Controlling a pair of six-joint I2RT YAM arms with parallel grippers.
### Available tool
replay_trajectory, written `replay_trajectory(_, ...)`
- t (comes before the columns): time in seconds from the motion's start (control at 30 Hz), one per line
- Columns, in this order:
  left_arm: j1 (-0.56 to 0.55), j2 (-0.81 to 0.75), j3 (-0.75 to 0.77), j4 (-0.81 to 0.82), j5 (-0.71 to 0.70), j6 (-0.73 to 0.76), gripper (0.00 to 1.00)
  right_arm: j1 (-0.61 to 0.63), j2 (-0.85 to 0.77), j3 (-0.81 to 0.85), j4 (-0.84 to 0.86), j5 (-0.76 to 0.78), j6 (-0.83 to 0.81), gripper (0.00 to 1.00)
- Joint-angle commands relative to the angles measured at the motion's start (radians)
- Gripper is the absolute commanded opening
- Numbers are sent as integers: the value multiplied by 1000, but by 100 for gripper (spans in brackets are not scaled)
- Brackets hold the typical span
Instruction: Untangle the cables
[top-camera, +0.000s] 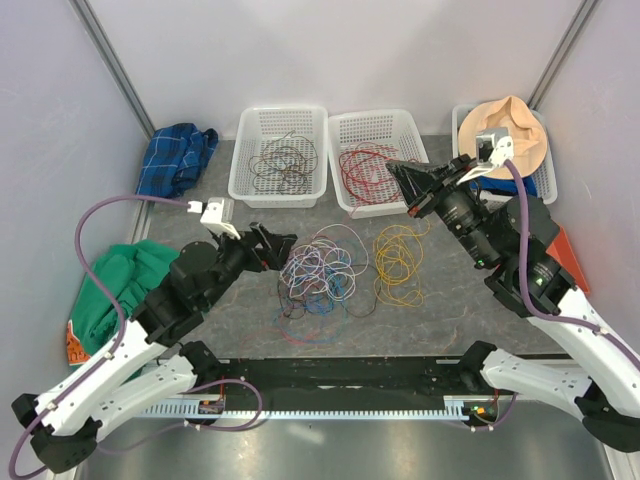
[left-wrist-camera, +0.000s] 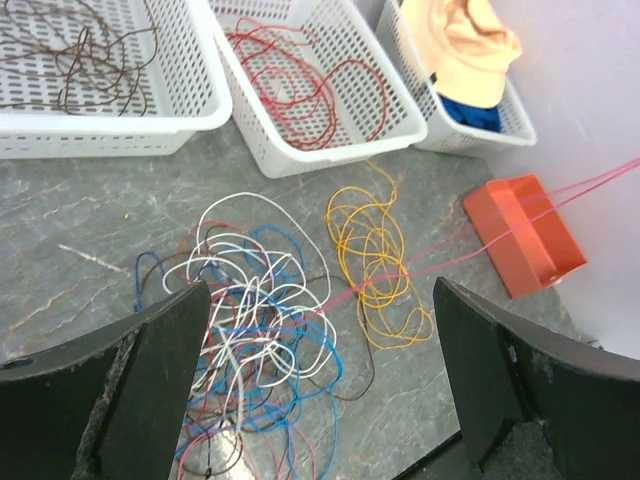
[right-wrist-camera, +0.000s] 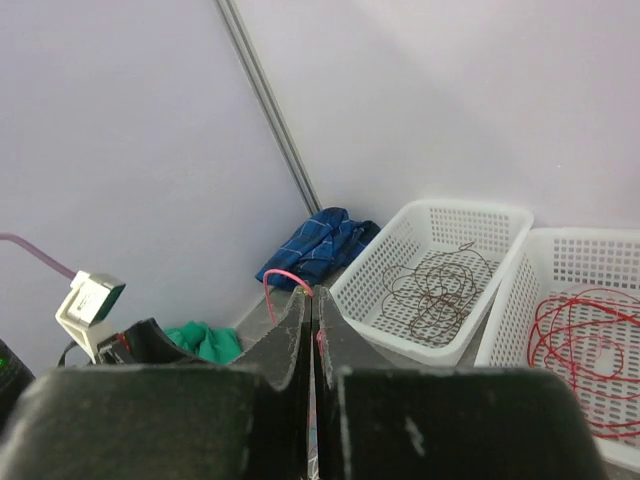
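Cables (top-camera: 320, 272) sit in a messy white, blue and brown knot, yellow coil (top-camera: 400, 262) just beside. Left gripper (left-wrist-camera: 320, 300) is spread wide above it; right gripper (right-wrist-camera: 312, 300) pinches a pink strand (left-wrist-camera: 480, 240).

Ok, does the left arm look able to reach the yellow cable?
Probably yes: the left end effector is open nearby, and the yellow cable lies loose beside the tangle. Only a taut pink cable from the right end effector crosses it.
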Motion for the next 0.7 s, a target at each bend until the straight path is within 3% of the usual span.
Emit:
replay_trajectory(0.0, -2, -30, -102, 261, 87, 34, 99, 4, 24, 88, -110, 18, -18, 0)
replay_trajectory(0.13, -2, 35, -182, 465, 262, 66, 100, 4, 36, 121, -142, 12, -9, 0)
replay_trajectory(0.33, -17, 168, -293, 714, 394, 48, 100, 4, 44, 153, -160, -19, 12, 0)
replay_trajectory(0.67, -82, 392, -293, 850, 292, 21, 100, 4, 24, 197, -185, -97, 41, 0)
